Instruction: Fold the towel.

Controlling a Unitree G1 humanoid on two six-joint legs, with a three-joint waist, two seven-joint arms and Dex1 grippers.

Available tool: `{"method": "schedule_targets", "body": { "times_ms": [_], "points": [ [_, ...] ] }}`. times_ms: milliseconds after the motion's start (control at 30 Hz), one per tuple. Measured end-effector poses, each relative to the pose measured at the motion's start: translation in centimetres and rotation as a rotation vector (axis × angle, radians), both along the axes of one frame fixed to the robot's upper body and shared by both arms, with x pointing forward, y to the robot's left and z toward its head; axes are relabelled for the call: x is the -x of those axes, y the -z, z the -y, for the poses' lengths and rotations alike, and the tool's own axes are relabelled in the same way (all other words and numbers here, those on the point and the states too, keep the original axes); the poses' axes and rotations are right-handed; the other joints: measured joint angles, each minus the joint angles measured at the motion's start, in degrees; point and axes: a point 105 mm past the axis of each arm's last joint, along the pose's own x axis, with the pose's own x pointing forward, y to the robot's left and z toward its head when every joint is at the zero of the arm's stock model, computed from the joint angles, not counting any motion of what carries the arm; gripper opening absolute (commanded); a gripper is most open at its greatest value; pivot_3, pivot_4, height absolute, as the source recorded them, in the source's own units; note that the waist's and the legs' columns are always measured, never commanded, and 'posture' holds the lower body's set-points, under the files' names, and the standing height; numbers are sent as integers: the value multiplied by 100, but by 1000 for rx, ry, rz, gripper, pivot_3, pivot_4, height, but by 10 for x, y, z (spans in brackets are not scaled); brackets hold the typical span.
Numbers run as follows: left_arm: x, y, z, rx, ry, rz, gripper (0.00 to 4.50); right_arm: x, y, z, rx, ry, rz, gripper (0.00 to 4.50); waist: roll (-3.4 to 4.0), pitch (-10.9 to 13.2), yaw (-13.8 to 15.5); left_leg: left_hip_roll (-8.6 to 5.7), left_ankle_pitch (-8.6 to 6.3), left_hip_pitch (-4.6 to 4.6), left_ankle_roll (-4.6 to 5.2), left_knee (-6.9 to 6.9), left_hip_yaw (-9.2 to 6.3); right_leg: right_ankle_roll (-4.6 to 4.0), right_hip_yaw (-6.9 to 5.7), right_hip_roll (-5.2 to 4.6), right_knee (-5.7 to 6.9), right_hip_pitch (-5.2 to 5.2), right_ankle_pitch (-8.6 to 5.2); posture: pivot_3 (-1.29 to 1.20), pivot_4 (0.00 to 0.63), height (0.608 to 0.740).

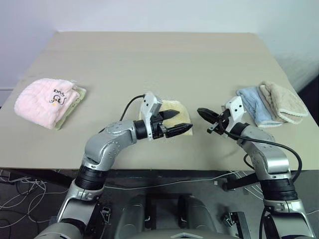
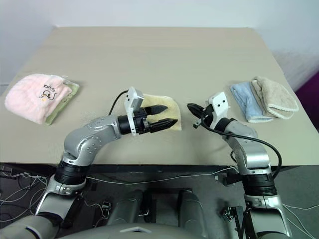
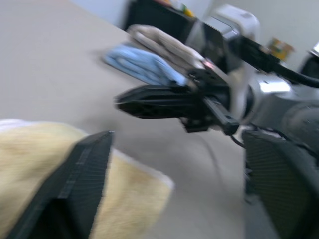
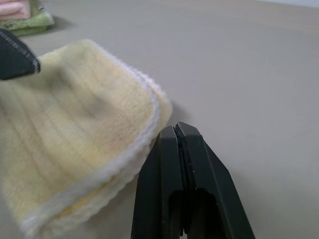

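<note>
Far left of the table (image 1: 149,64): pink towel (image 1: 42,102) with a dark printed logo, folded, lying on top of a pale green cloth (image 1: 75,102) whose edge pokes out on the side nearer the centre. Nothing touching this stack; well apart from both arms.

Centre, near the front edge: the towel (image 1: 177,110), pale yellow with a whitish hem, folded into a small layered square and lying flat. The left gripper (image 1: 180,122) hangs over its near side, pointing toward the right arm, fingers spread apart with nothing between them. It hides part of the towel's near and left portion from the head camera. No fingertip touches the cloth.

Bare tabletop separates the towel from the right gripper (image 1: 201,111). Its fingers are pressed flat together, holding nothing, tip aimed at the towel's folded corner but short of it; right wrist view shows the layered hem just beside the tip.

Far right: light blue towel (image 1: 254,103) and beige towel (image 1: 283,101), both folded, side by side and touching, behind the right forearm.
</note>
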Motion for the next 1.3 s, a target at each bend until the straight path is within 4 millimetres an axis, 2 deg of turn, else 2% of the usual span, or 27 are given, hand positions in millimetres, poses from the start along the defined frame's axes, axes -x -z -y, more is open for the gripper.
{"method": "schedule_targets", "body": {
  "times_ms": [67,167,233,400,533,633,667,733,933,1067,1167,1233,1300],
  "points": [
    [-10,-7,-15,14,-91,28,4472,-3,-9,1,-7,7,24,0,0,0,0,0,-1,0,2,0,-1,0,0,1,0,0,0,0,150,740],
    [-30,-8,-43,-52,-249,89,3848,-6,-20,-5,-22,-5,44,0,1,0,-5,0,0,1,0,-1,-1,0,-1,2,1,0,0,0,150,740],
    [-41,-4,-61,-86,-333,110,3207,-6,-26,-18,-35,-36,57,0,1,0,-12,1,1,2,-2,-2,-1,0,-2,3,2,0,0,0,150,740],
    [-41,5,-62,-108,-328,137,1498,-4,-25,-56,-63,-140,43,0,0,-1,11,-2,7,0,-12,1,1,0,-5,-2,0,4,0,0,150,740],
    [-43,14,-59,-114,-328,125,168,-12,-17,-73,-59,-157,5,0,-1,-2,-7,-2,7,3,-11,2,0,0,-5,-2,4,5,1,0,150,740],
    [-46,35,-54,-188,-318,105,168,-20,13,-77,-3,-131,-90,0,0,-3,-2,-3,8,4,-13,1,2,0,-6,-1,3,7,1,0,150,740],
    [-48,46,-53,-232,-319,94,168,-22,28,-77,22,-124,-135,0,0,-3,-4,-4,8,4,-13,1,3,0,-6,-1,3,7,1,0,150,740],
    [-51,64,-55,-312,-331,84,168,-22,44,-78,42,-118,-174,0,1,-3,-15,-3,8,4,-13,1,4,1,-6,-1,3,6,1,0,150,740],
    [-53,70,-54,-342,-350,131,168,-24,49,-82,66,-119,-145,0,-3,-12,-35,1,-2,36,1,-2,1,0,-5,-2,5,32,1,0,150,740],
    [-50,60,-57,-167,-385,82,168,-18,43,-80,57,-129,-97,0,-3,-10,-37,1,1,32,-6,-4,1,0,-4,-10,5,28,0,0,150,740],
    [-51,29,-74,-46,-434,132,168,-14,27,-73,19,-135,-65,0,-2,-7,-44,1,5,18,-12,-3,0,0,-4,-12,8,13,1,0,150,740],
    [-50,12,-90,-47,-467,192,168,-14,12,-64,-10,-122,-45,0,-1,-8,-46,1,5,19,-11,-3,0,0,-5,-10,8,14,1,0,150,740],
    [-49,9,-110,-135,-495,238,122,-13,2,-52,-37,-108,-53,384,-1,-8,-53,1,2,19,-7,-4,0,-1,-5,-9,7,14,1,0,150,740]
  ]
}}
